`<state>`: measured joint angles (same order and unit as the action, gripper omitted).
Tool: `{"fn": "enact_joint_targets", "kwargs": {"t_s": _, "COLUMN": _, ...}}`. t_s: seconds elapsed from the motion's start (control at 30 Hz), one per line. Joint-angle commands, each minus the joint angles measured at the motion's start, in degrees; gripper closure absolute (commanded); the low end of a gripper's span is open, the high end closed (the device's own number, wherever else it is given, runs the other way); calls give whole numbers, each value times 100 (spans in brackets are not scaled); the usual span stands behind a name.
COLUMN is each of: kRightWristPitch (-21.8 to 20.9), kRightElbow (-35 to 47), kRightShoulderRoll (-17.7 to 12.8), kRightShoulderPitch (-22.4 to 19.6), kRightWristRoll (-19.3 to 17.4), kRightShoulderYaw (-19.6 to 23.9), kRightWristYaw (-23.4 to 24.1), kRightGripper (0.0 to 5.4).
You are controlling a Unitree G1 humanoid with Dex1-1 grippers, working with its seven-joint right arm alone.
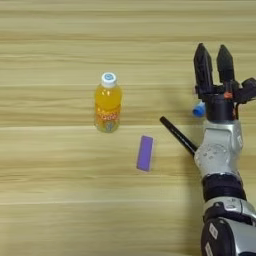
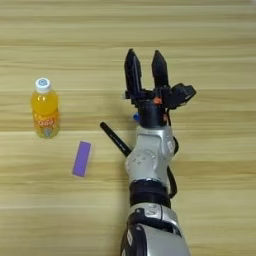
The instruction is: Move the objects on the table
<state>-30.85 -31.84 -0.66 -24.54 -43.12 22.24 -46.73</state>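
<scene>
Since the right gripper (image 2: 146, 62) is tilted up with fingers parted and empty, their tips beyond the blue-and-white tube (image 1: 199, 110), just beyond the black stick (image 1: 177, 135), it should probably turn its fingers back and down, straddling the tube.

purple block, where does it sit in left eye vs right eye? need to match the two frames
Left eye view: purple block lies just right of centre, below and right of the orange-drink bottle.
Right eye view: it lies in the left third, again below and right of the bottle.
Shared landmark: the black pen-like stick, to the block's right in both.
</scene>
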Motion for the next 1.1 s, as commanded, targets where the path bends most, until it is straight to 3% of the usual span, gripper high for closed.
{"fn": "enact_joint_targets", "kwargs": {"t_s": 0.03, "kRightWristPitch": -900, "kRightElbow": -512, "kRightShoulderRoll": -459, "kRightShoulderPitch": -684, "kRightWristRoll": 1482, "kRightShoulderYaw": 70, "kRightWristYaw": 1401, "kRightGripper": 3}}
{"fn": "enact_joint_targets", "kwargs": {"t_s": 0.07, "kRightWristPitch": -1202, "kRightElbow": -716, "kRightShoulderRoll": -561, "kRightShoulderPitch": -704, "kRightWristRoll": 2181, "kRightShoulderYaw": 0, "kRightWristYaw": 1944, "kRightGripper": 3}}
{"fn": "enact_joint_targets", "kwargs": {"t_s": 0.13, "kRightWristPitch": -1373, "kRightElbow": -1096, "kRightShoulderRoll": -716, "kRightShoulderPitch": -789, "kRightWristRoll": 3061, "kRightShoulderYaw": -104, "kRightWristYaw": 2895, "kRightGripper": 3}}
{"fn": "enact_joint_targets", "kwargs": {"t_s": 0.23, "kRightWristPitch": -1211, "kRightElbow": -1526, "kRightShoulderRoll": -879, "kRightShoulderPitch": -949, "kRightWristRoll": 3753, "kRightShoulderYaw": -208, "kRightWristYaw": 3860, "kRightGripper": 3}}
{"fn": "enact_joint_targets", "kwargs": {"t_s": 0.37, "kRightWristPitch": -1170, "kRightElbow": -1780, "kRightShoulderRoll": -964, "kRightShoulderPitch": -1066, "kRightWristRoll": 4265, "kRightShoulderYaw": -362, "kRightWristYaw": 4675, "kRightGripper": 3}}
{"fn": "enact_joint_targets", "kwargs": {"t_s": 0.53, "kRightWristPitch": -882, "kRightElbow": -1889, "kRightShoulderRoll": -942, "kRightShoulderPitch": -1172, "kRightWristRoll": 4451, "kRightShoulderYaw": -497, "kRightWristYaw": 5214, "kRightGripper": 3}}
{"fn": "enact_joint_targets", "kwargs": {"t_s": 0.67, "kRightWristPitch": -452, "kRightElbow": -1863, "kRightShoulderRoll": -866, "kRightShoulderPitch": -1238, "kRightWristRoll": 4278, "kRightShoulderYaw": -579, "kRightWristYaw": 5263, "kRightGripper": 3}}
{"fn": "enact_joint_targets", "kwargs": {"t_s": 0.83, "kRightWristPitch": 530, "kRightElbow": -1602, "kRightShoulderRoll": -785, "kRightShoulderPitch": -1246, "kRightWristRoll": 4106, "kRightShoulderYaw": -644, "kRightWristYaw": 5302, "kRightGripper": 3}}
{"fn": "enact_joint_targets", "kwargs": {"t_s": 1.1, "kRightWristPitch": 1680, "kRightElbow": -1322, "kRightShoulderRoll": -792, "kRightShoulderPitch": -1204, "kRightWristRoll": 3913, "kRightShoulderYaw": -688, "kRightWristYaw": 5259, "kRightGripper": 3}}
